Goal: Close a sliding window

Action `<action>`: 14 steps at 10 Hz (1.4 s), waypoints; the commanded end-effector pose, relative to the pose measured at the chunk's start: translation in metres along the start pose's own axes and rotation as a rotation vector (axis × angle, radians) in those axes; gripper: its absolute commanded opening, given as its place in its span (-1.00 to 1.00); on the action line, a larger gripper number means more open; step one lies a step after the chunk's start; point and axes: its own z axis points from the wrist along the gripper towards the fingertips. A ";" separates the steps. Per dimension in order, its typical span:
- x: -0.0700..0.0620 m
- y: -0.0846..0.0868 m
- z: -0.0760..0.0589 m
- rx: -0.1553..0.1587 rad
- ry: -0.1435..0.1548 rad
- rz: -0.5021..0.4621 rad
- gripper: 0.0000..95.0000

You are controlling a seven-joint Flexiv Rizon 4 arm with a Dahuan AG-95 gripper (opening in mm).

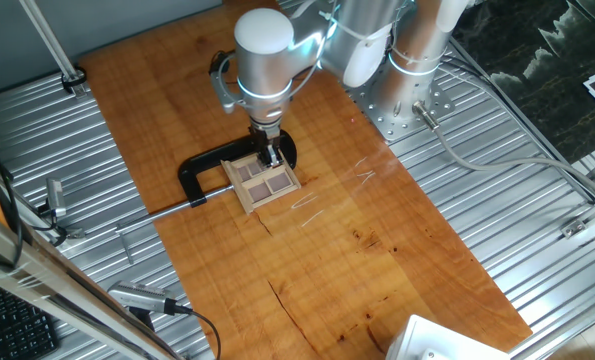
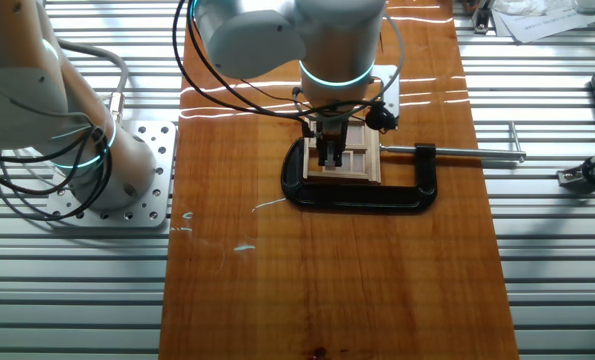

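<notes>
The sliding window (image 1: 267,184) is a small light wooden frame with brownish panes. It lies flat on the wooden board, held by a black C-shaped clamp (image 1: 199,168). My gripper (image 1: 272,157) points straight down onto the window's far edge, with its fingers close together and nothing between them. In the other fixed view, the gripper (image 2: 330,158) stands on the left part of the window (image 2: 357,162), inside the clamp's (image 2: 362,197) arc. The fingertips hide the spot they touch.
The wooden board (image 1: 357,250) lies on a ribbed metal table. The clamp's screw rod (image 2: 472,153) sticks out sideways past the board's edge. The arm's base plate (image 2: 127,180) is beside the board. A tool (image 1: 142,298) lies near the front left.
</notes>
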 end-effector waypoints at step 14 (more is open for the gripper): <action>0.011 -0.003 0.011 -0.004 0.013 -0.010 -1.00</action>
